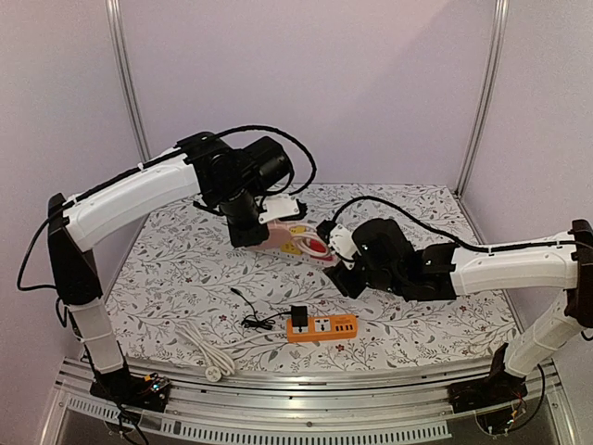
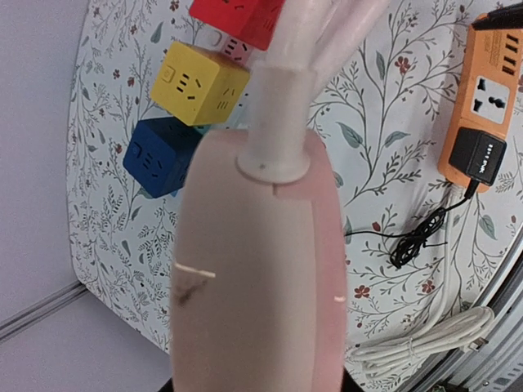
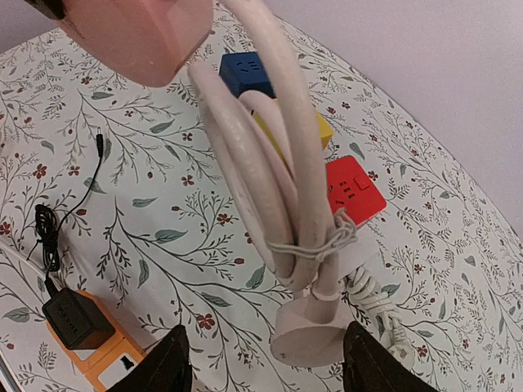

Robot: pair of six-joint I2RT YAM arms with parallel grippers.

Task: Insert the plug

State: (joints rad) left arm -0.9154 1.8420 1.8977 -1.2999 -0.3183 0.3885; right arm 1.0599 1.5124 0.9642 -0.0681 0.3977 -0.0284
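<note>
right wrist view: right gripper (image 3: 268, 347) is hovering, jaws spread, around the plug (image 3: 310, 331); left gripper (image 1: 252, 236) is pinching the pink body (image 2: 253, 269) beyond the orange strip (image 1: 320, 328); insertion is pending.

On my left wrist view the pink body (image 2: 253, 269) is a blurred mass, running off the bottom edge and hiding the fingers of my left gripper (image 1: 248, 234). Top edge cuts the red cube (image 2: 245, 16); right edge cuts the orange strip (image 2: 490, 90). My right gripper (image 3: 265, 367) shows only 2 fingertips (image 3: 176, 366), at the bottom edge.
</note>
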